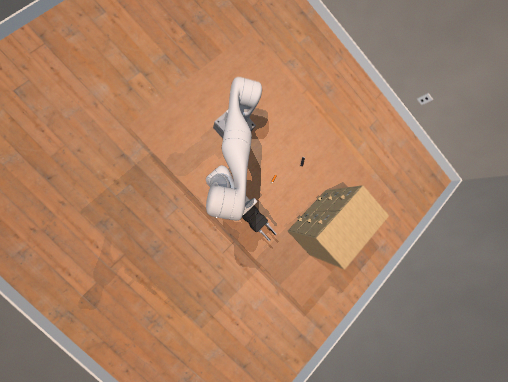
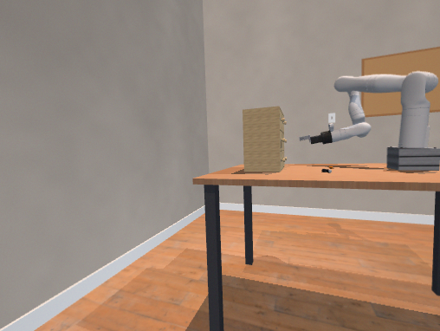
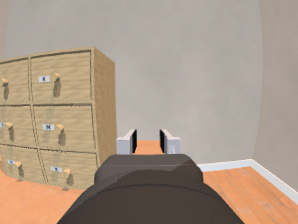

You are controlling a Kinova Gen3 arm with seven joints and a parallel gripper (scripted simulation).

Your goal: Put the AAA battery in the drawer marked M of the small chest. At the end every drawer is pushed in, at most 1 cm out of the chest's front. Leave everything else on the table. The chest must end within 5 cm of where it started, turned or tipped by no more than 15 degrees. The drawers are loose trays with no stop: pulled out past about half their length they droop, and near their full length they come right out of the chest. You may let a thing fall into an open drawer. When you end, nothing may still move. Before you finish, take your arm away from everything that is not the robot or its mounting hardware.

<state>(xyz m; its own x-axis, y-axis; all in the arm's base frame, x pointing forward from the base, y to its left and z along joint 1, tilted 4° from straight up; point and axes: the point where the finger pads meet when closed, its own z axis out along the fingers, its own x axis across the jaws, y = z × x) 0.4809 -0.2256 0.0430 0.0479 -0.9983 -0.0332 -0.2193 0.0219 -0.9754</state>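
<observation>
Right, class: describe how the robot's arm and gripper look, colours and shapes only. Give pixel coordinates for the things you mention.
The arm (image 1: 237, 145) (image 2: 381, 83) is whitish and smooth, with rounded, tubular segments and thin seam lines. The gripper (image 1: 270, 234) (image 2: 304, 138) (image 3: 148, 137) has a black body and two slim silvery fingers with dark inner pads.

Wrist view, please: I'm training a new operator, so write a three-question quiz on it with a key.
1. True or false: the pale wooden drawer marked M is pushed in.
2. Fill in: directly above it is the pale wooden drawer marked ____.
3. What is between the fingertips of the black and silver two-finger gripper: A) a drawer knob, B) a battery, C) nothing?

Key: 1 true; 2 K; 3 C
</observation>
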